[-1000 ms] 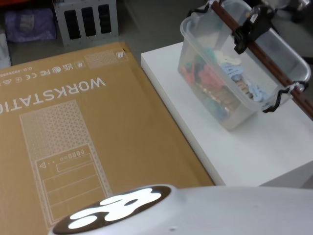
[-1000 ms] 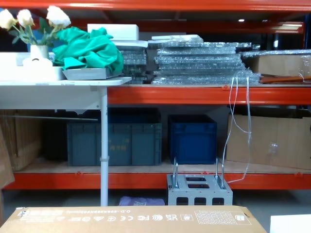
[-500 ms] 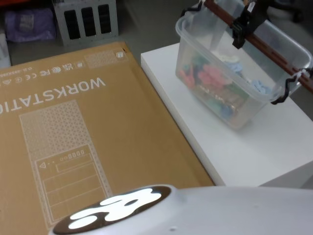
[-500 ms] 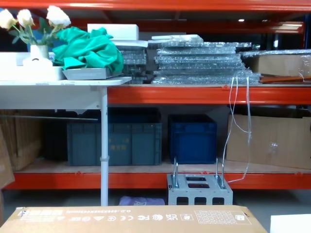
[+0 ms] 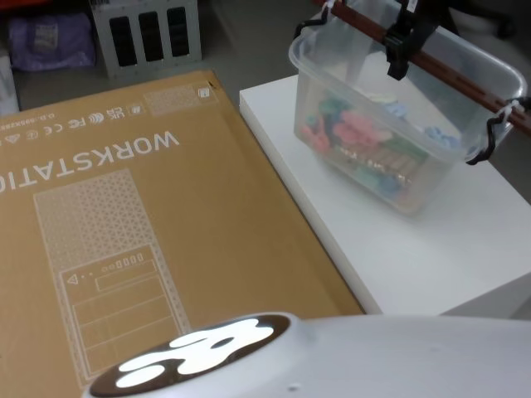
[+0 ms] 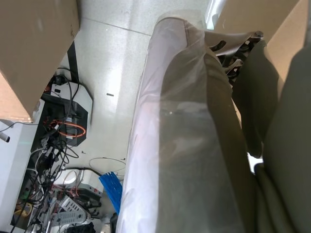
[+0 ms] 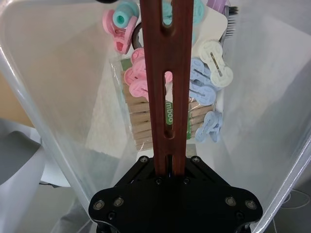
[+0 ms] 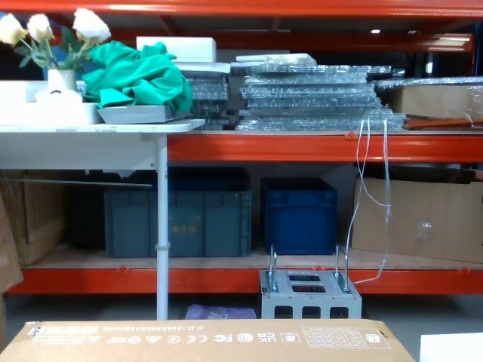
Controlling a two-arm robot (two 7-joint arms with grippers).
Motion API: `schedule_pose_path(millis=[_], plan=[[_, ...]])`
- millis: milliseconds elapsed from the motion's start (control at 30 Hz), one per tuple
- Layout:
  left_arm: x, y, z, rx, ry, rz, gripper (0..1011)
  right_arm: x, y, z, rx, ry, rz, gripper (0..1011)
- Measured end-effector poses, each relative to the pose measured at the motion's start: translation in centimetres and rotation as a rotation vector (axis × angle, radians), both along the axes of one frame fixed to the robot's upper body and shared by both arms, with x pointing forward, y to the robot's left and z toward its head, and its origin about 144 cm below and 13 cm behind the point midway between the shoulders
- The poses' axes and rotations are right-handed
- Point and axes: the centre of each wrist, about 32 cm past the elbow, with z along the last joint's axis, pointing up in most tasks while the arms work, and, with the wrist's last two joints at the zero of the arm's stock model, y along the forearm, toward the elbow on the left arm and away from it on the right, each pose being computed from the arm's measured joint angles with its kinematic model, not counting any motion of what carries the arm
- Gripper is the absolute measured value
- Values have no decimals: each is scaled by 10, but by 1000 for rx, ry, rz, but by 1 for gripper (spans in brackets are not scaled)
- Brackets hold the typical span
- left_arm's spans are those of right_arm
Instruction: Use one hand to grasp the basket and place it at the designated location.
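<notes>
1. Now, head view: the right gripper (image 5: 399, 51) clamps the bar handle (image 5: 452, 73) of the basket (image 5: 365, 124), which hangs tilted over the white table (image 5: 431, 249), far right.
2. Left wrist view: the left arm looks parked over floor cables (image 6: 63, 121).
3. Right wrist view: jaws closed tight on the handle, clothes pegs (image 7: 209, 92) beneath.
4. Chest view: blue crates (image 8: 298, 215) far ahead. Carrying is in hand, I judge; next comes steady travel and a level set-down.

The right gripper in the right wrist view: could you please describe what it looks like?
The right gripper is matt black throughout. Its body is broad and angular with rounded lower corners, dotted with small silvery screw heads set in pairs, and it tapers to a narrow neck where the two fingers sit close together.
</notes>
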Motion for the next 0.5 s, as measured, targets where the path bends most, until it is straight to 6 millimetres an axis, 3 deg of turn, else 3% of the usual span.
schedule_pose_path(millis=[500], plan=[[0, 0, 0, 0, 0, 0, 0, 16, 49, 12, 10, -14, 168, 6]])
